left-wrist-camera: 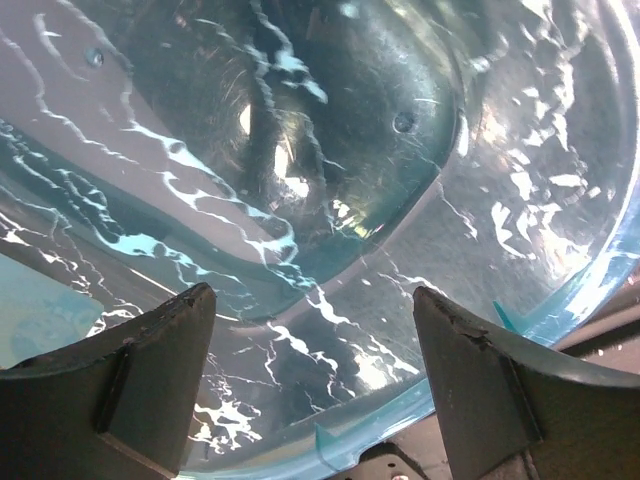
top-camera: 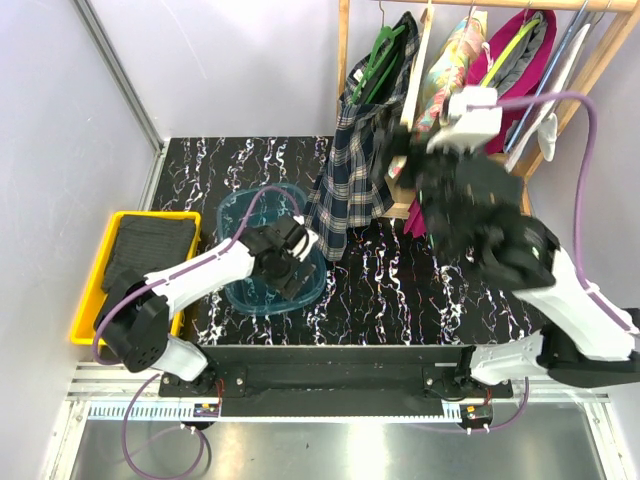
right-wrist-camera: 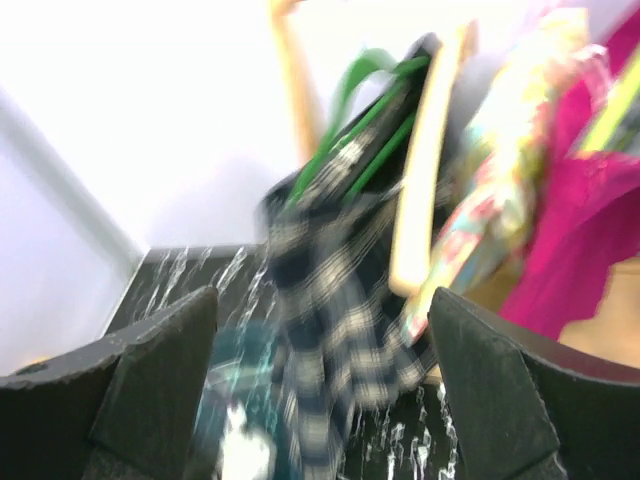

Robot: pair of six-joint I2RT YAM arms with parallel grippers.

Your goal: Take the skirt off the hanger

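— On the left gripper [left-wrist-camera: 313,295], how are the fingers sitting?
— They are standing wide apart, gripping nothing, hanging over the clear teal tub [left-wrist-camera: 380,150]. Only the left wrist view is showing its scuffed bottom.
— And the right gripper [right-wrist-camera: 322,300]?
— Its fingers are also spreading wide, empty, facing the skirt [top-camera: 345,195], which is hanging on the hanger [top-camera: 384,46] at the far wooden rack [top-camera: 344,60]. Its wrist view is blurring both; overhead, the arm is covering the skirt's right edge.

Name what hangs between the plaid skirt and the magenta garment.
A wooden hanger and the floral yellow-pink garment lie between the skirt and the magenta garment, shown in the right wrist view, though blurred.
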